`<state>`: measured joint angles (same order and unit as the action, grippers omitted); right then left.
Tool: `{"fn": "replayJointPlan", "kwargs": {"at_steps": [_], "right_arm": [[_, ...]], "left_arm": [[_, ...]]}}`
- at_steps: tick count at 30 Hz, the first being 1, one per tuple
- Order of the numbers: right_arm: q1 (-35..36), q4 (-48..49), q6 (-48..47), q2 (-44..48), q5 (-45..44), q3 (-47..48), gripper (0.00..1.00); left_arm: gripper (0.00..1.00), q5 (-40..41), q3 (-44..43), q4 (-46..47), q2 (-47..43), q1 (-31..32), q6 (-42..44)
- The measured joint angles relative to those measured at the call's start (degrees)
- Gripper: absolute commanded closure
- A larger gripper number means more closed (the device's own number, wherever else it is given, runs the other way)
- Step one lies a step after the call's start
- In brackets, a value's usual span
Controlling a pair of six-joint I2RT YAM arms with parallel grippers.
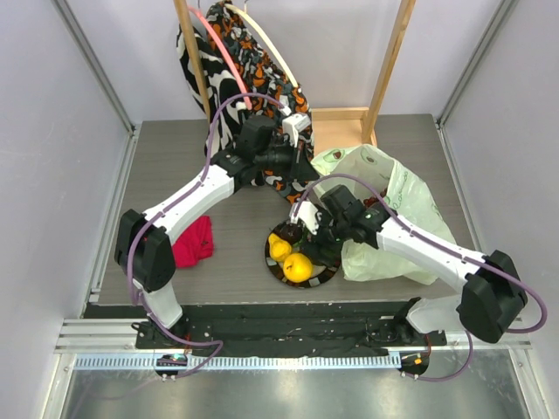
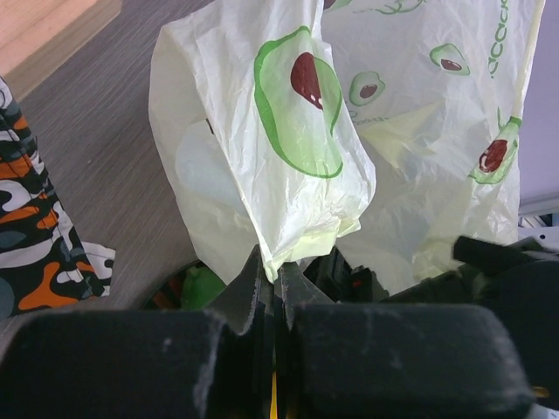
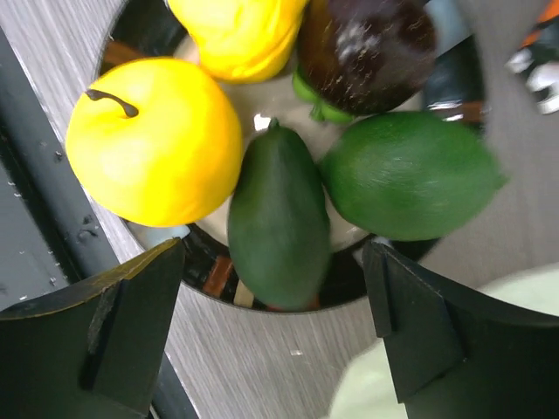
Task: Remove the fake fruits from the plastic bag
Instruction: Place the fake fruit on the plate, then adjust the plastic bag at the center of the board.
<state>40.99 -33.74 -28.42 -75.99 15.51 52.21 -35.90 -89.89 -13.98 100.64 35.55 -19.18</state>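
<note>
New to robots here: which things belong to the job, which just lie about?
Job: pale green plastic bag, round yellow fruit, yellow pear, long green fruit, round green fruit, dark purple fruit.
Lying about: red cloth, zebra-print cloth bag.

Plain pale lavender-grey walls (image 1: 35, 131) close in a grey wood-grain table (image 1: 166, 166) on three sides, with metal posts (image 1: 94, 63) at the corners. Beyond the left gripper (image 2: 275, 279), a light wooden frame (image 1: 341, 113) stands at the back wall. Nearer than the right gripper (image 3: 275, 327), a black strip (image 1: 262, 321) and a ribbed metal rail (image 1: 262, 360) edge the table. The light is soft and even.
</note>
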Motion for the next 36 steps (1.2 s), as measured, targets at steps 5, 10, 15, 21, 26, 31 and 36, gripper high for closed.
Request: {"fn": "replayJointPlan", "kwargs": {"at_steps": [5,10,15,21,26,31,36], "right_arm": [[-0.1,-6.2,0.6,5.0,-0.4,7.6,0.1],[-0.3,-10.2,-0.4,16.5,-7.9,11.1,0.15],[-0.9,-14.6,-5.3,23.4,-22.6,1.4,0.2],[-7.2,-24.7,-14.1,32.6,-36.3,-13.3,0.22],[-10.0,-28.1,-21.4,45.6,-42.5,-14.8,0.22],[-10.1,-29.2,-22.1,42.3,-40.6,-11.9,0.22],[-10.2,-29.2,-19.6,34.1,-30.1,-0.7,0.26]], "left_arm": [[1.0,-0.4,1.2,0.0,0.0,0.0,-0.1],[1.0,-1.5,2.7,0.1,-0.5,0.0,-0.2],[1.0,-3.4,6.4,0.0,-3.7,0.0,-0.3],[1.0,-6.6,9.4,0.0,-7.8,0.1,-0.5],[1.0,-8.3,11.0,0.4,-9.8,0.4,-0.5],[1.0,-8.7,11.8,0.4,-9.7,1.5,-0.9],[1.0,-9.0,10.4,0.4,-9.0,2.4,-1.4]]}}
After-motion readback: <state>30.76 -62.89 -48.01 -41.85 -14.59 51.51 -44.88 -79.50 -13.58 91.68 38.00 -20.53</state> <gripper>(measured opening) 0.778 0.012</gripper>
